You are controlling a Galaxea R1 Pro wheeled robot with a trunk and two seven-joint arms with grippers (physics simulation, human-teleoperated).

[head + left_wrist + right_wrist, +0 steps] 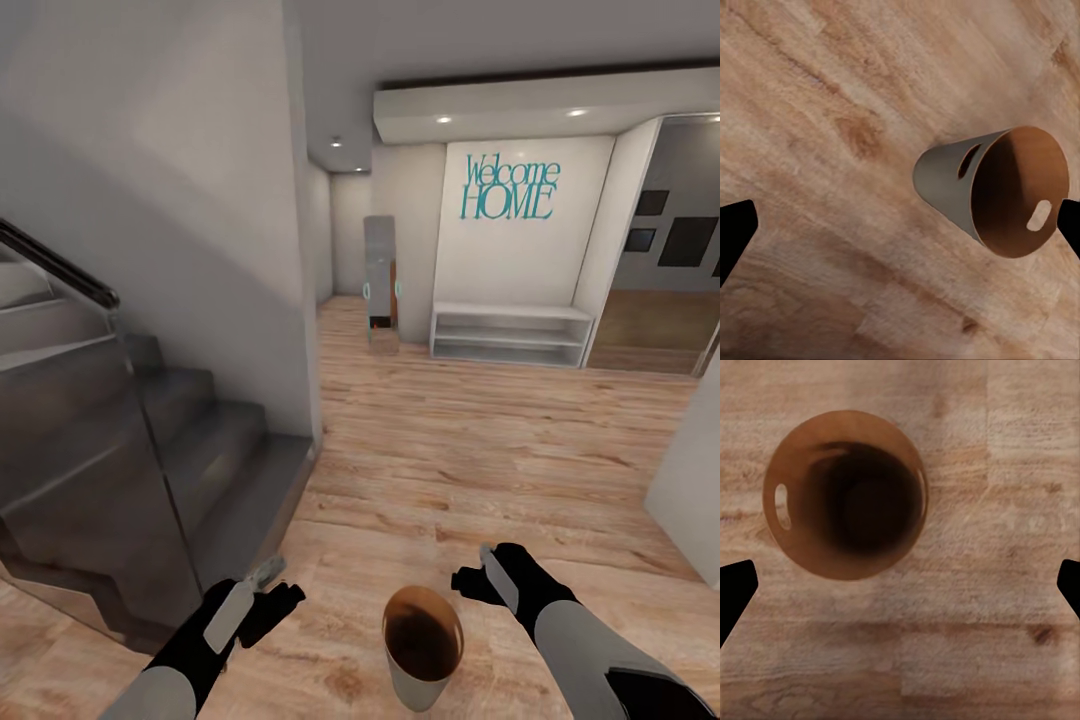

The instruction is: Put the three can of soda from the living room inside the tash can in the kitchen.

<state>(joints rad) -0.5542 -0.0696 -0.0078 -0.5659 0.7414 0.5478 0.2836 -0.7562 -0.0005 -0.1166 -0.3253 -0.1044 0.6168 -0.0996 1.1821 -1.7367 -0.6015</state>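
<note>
tapered beige tash can (424,655), brown inside, upright between open left gripper (268,590) and open right gripper (478,570)

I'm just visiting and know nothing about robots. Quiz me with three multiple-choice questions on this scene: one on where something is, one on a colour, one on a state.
1. Where does the trash can stand?
A. On the wooden floor between the two arms
B. On the staircase
C. On the white shelf bench

2. What colour is the "Welcome HOME" lettering?
A. Red
B. Teal
C. Black

3. What is the trash can's state?
A. Upright and holding no cans
B. Tipped over
C. Full of cans

Answers:
1 A: in the head view it sits on the planks between the left end effector and the right end effector.
2 B: the letters are teal on the white wall.
3 A: the right wrist view looks straight into its opening and shows only a dark brown inside.
</note>
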